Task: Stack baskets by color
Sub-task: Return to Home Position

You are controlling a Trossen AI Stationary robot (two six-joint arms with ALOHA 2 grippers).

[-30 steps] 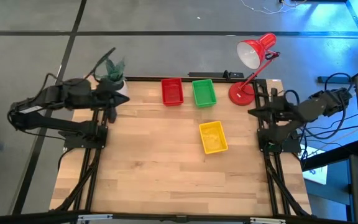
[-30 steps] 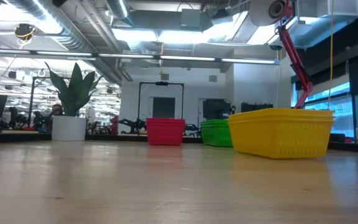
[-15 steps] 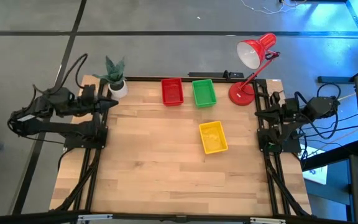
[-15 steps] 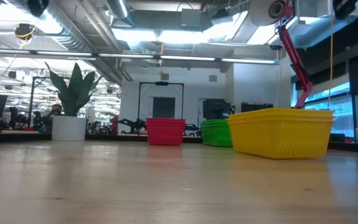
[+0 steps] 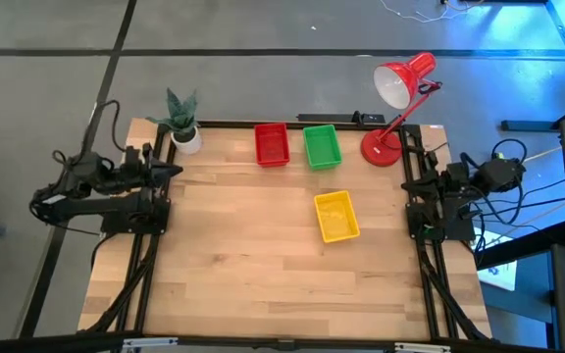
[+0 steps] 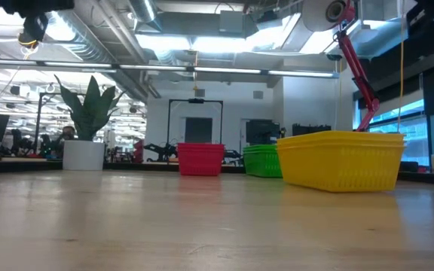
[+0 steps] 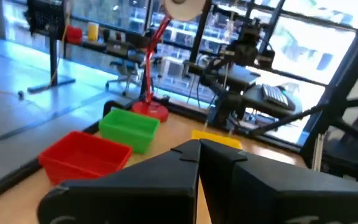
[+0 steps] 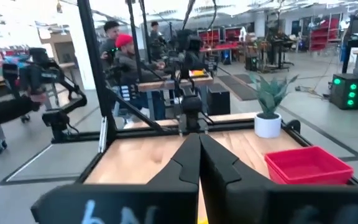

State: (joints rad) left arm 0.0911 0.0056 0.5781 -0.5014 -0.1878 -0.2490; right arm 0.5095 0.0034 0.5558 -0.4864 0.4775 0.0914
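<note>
- Left gripper [image 7: 199, 144]: fingers closed, empty, at the table [image 5: 263, 275] left edge.
- Right gripper [image 8: 199, 138]: closed, empty, at the right edge; a wide swing could strike the lamp [image 5: 400, 83].
- Red baskets [image 5: 272, 144] and green baskets [image 5: 322, 146] at the far edge, yellow baskets [image 5: 336, 216] mid-table; apparently nested, but an unseated one could tip.

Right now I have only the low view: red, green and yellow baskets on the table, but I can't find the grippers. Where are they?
Observer: From above, the left gripper sits at the left edge of the table, and the right gripper at its right edge.
Reviewer: Holding anything?
Observer: No. Each wrist view shows its jaws shut, with nothing between them.
Reviewer: Is yellow in line with the others?
Observer: No. The red baskets and green baskets sit side by side at the far edge. The yellow baskets stand apart, nearer the middle.
</note>
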